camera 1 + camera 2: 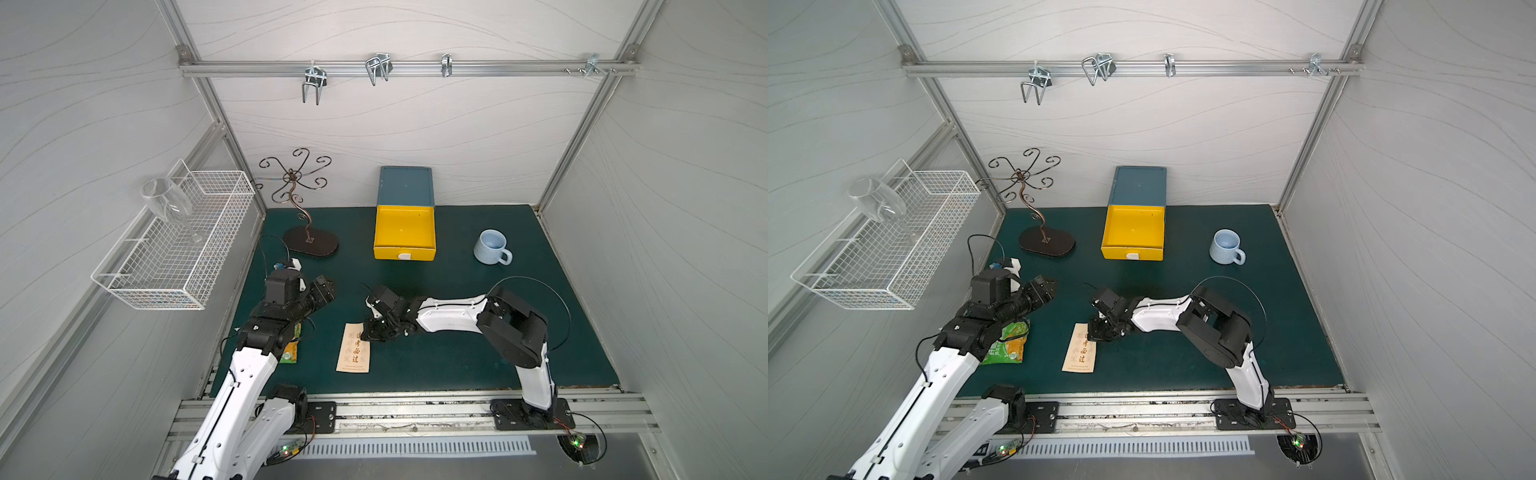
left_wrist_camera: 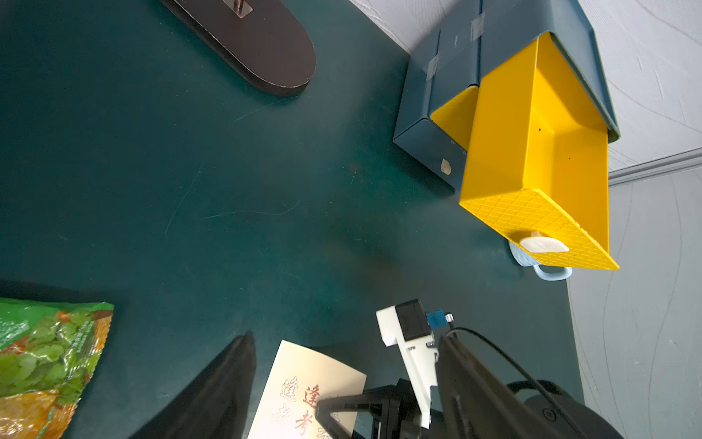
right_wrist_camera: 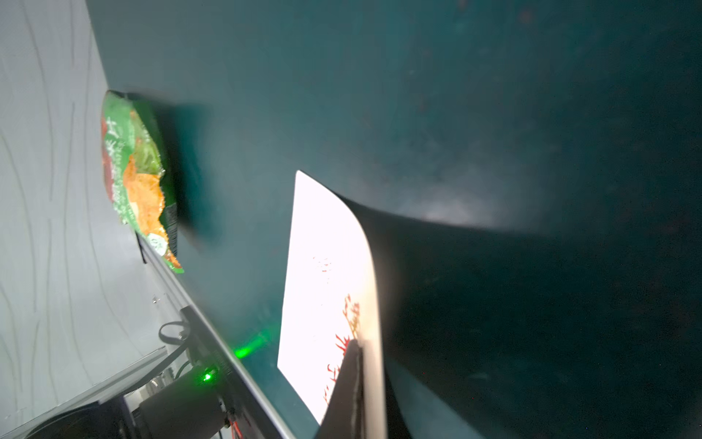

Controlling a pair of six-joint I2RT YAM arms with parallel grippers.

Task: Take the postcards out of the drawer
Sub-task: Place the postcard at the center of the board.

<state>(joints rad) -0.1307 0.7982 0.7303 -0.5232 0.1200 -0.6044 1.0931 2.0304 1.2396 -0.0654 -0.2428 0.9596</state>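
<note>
Cream cards: the postcards (image 1: 354, 348) are lying on the green mat (image 1: 457, 365), near the front edge and about midway across, with their right side bent up and bold orange-brown characters facing up. How many are stacked I cannot tell.
Right gripper: the right gripper (image 1: 371, 328) is sitting at the cards' far right corner. In the right wrist view one finger (image 3: 347, 384) is lying against the printed face and the jaws are close together. Whether they are pinching the card or letting it go I cannot tell.
Drawer: the yellow drawer (image 1: 405, 252) is standing pulled out at the far side and its floor is looking bare, so the task is looking nearly finished.
Left gripper: the left gripper (image 1: 325, 286) is hovering with fingers spread, holding nothing. It is left of the cards and farther back than the snack packet (image 1: 1011, 343).
Risk, lift-off: if the right arm is rising while a finger is gripping or dragging the top card, the thin stack could slide apart, bend, or ride up with it.
Risk, sweep: a low pass by either arm could push the cards towards the front rail.
</note>
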